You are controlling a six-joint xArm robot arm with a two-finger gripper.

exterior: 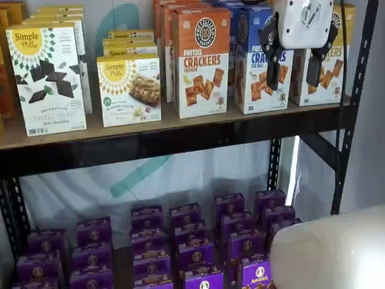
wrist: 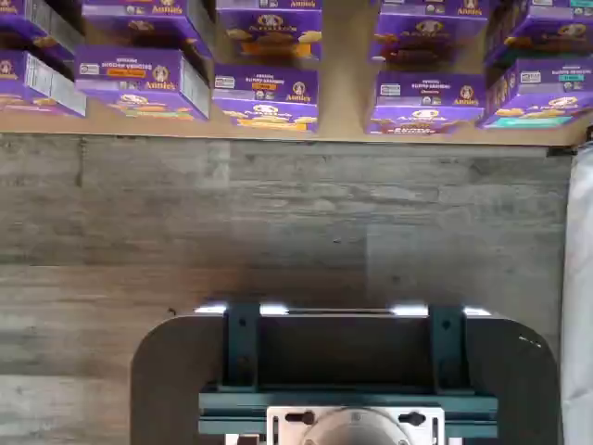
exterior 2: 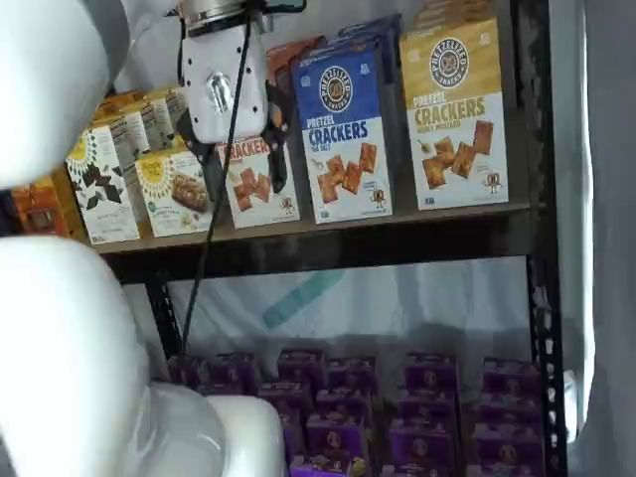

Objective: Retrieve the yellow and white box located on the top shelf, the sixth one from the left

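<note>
The yellow and white box (exterior 2: 455,114) stands at the right end of the top shelf (exterior: 180,129), upright, with a mustard-yellow top and square crackers on its white front. In a shelf view the gripper partly covers it, and part of its front (exterior: 329,81) shows beside a finger. My gripper (exterior: 293,81) hangs in front of the shelf at box height, with a plain gap between its two black fingers and nothing in them. It also shows in a shelf view (exterior 2: 251,194), apart from the cartons. The wrist view does not show the box.
An orange carton (exterior: 201,60) and a blue carton (exterior: 249,66) stand left of the target, with Simple Mills boxes (exterior: 48,72) further left. Purple boxes (exterior: 192,247) fill the lower level and show in the wrist view (wrist: 269,93). A black upright (exterior: 355,90) borders the right end. The white arm (exterior 2: 60,298) fills the left side.
</note>
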